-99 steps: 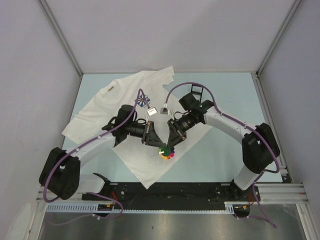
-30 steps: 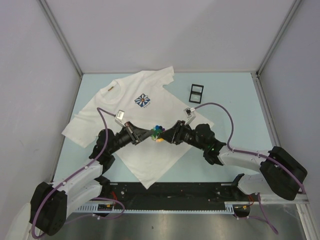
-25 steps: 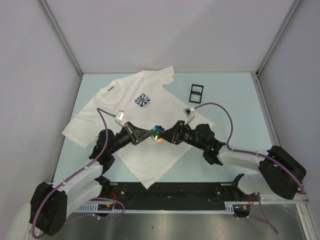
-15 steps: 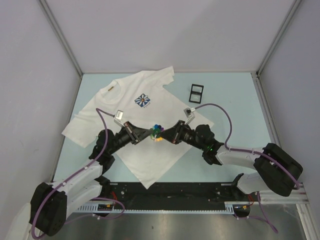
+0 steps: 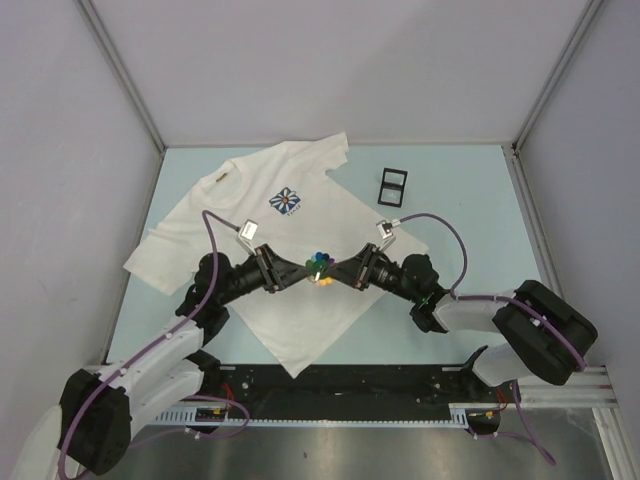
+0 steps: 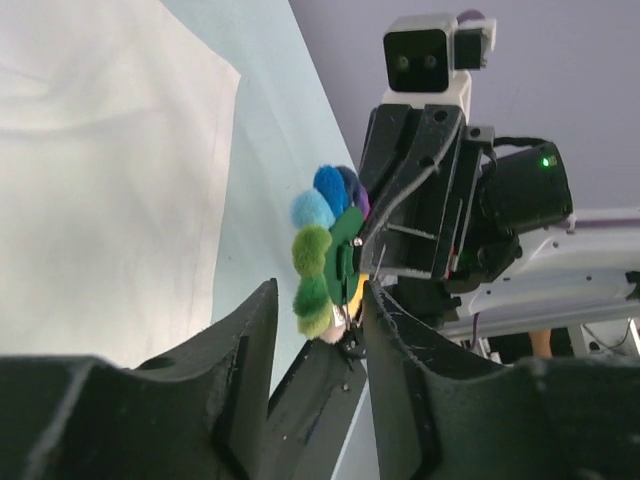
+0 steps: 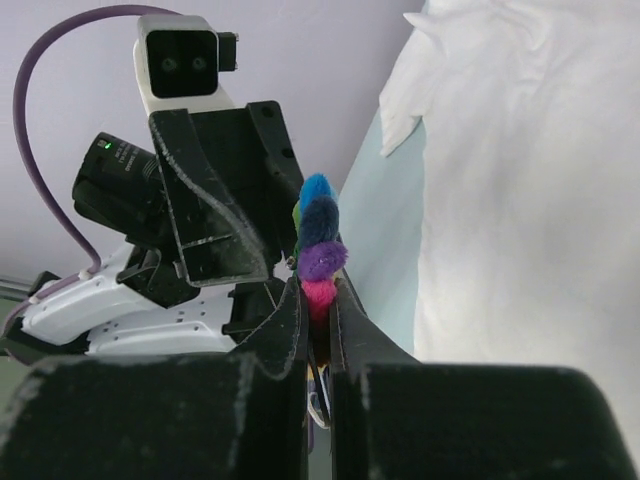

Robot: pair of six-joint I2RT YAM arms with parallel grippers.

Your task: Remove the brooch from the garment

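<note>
The brooch point(image 5: 319, 266), a cluster of coloured pom-poms, hangs in the air over the lower half of the garment point(image 5: 260, 225), a white T-shirt spread flat on the table. My right gripper point(image 7: 318, 290) is shut on the brooch point(image 7: 320, 245), pinching its pink and purple end. From the other side my left gripper point(image 6: 318, 300) faces it with jaws open. The green and blue pom-poms of the brooch point(image 6: 320, 250) sit just past its fingertips, and neither finger presses on them. The garment point(image 7: 520, 180) lies beside and below, apart from the brooch.
A blue-and-white flower emblem point(image 5: 287, 201) and a tan collar label point(image 5: 225, 178) mark the shirt's upper part. A small black frame point(image 5: 393, 184) lies on the pale blue table point(image 5: 470, 210) to the right of the shirt. Grey walls close in three sides.
My right gripper has closed on the brooch and my left gripper has opened off it. Both grippers and the brooch have shifted slightly to the left.
</note>
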